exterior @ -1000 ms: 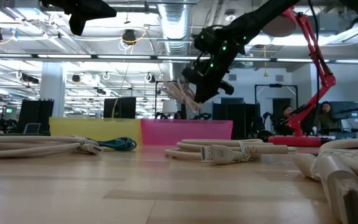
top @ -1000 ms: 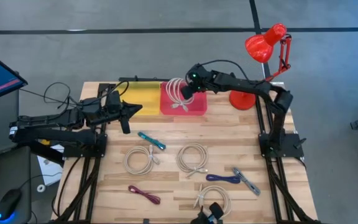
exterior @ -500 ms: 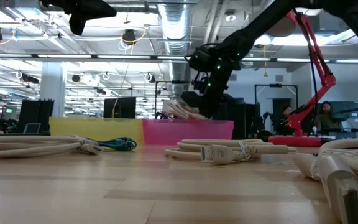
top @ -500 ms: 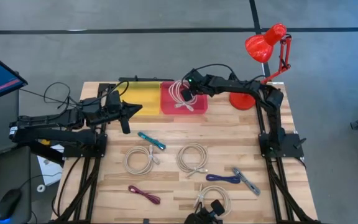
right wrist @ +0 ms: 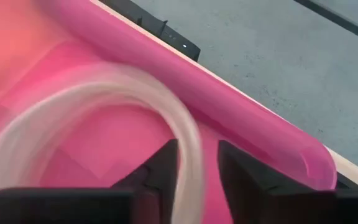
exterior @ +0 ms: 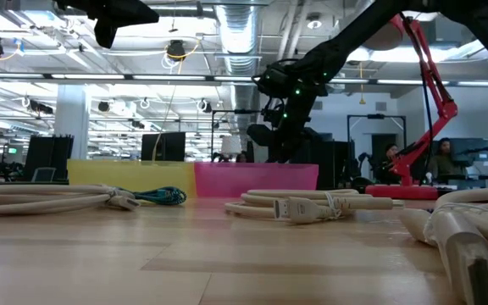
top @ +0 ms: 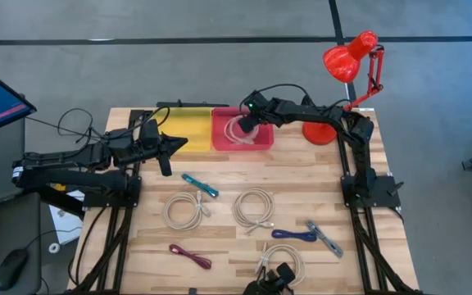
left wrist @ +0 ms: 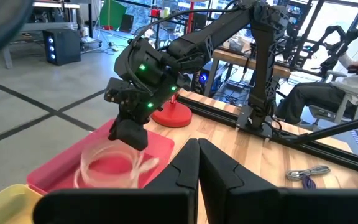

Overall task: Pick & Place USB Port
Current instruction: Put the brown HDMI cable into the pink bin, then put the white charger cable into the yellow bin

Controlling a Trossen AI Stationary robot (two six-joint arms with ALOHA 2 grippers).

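The right end effector hangs low over the pink bin at about 12 o'clock on the desk, and its wrist view shows the fingers parted with a gap between them, the pale coiled cable lying in the bin under them; whether a strand is touching a finger I cannot tell. In the left wrist view the coil rests on the pink floor below the dark fingers, so the cable looks delivered, or within a moment of it. The left end effector waits at roughly 10 o'clock, just in front of the yellow bin, fingers closed on nothing. The risk from here, as I judge it, is in the lift-off: a springy loop could catch on a finger and be dragged back over the bin's wall, or part of the coil could spring up and hang over the rim. A straight rise with the fingers well parted would lessen that. More coiled cables lie toward 6 o'clock, well away from a red lamp at 1 o'clock.
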